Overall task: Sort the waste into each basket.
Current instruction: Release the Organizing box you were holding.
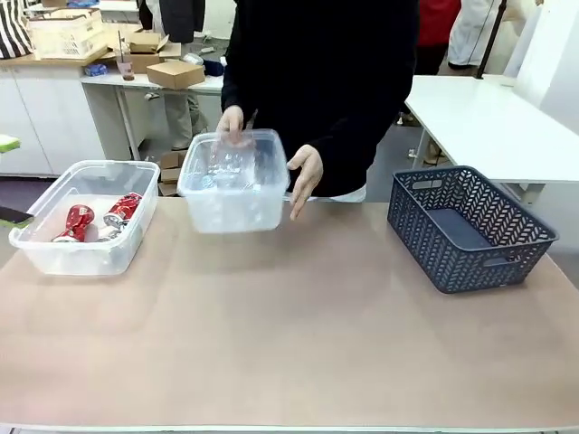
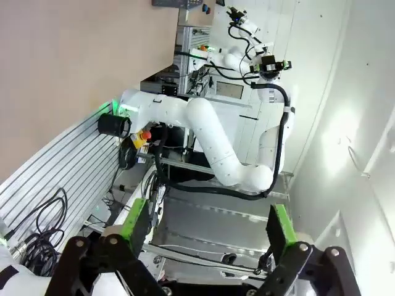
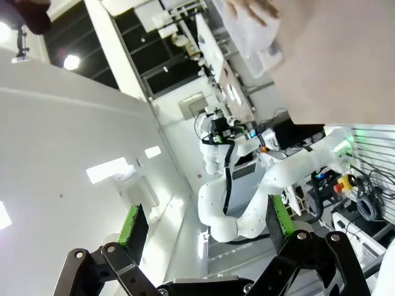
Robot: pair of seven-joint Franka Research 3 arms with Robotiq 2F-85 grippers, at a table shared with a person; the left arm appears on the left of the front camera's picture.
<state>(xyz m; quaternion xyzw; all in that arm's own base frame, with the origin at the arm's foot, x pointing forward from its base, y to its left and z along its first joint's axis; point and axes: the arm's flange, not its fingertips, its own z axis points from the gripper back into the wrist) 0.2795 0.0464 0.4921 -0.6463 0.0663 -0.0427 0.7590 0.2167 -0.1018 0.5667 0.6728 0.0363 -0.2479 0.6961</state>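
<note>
one see-through tub [image 1: 83, 221] sits on the table's left side, holding crushed red-and-silver cans [image 1: 98, 220] that lie on their sides along its floor. the second see-through tub [image 1: 233, 183] is at the far edge near the middle, lifted and tilted toward the camera, with clear plastic bottles [image 1: 231, 165] faintly visible inside; their labels cannot be made out.

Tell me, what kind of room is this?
Probably a robot lab or workshop. White robot arms stand on metal frames, cardboard boxes sit on a back bench, and a person works at the table.
</note>
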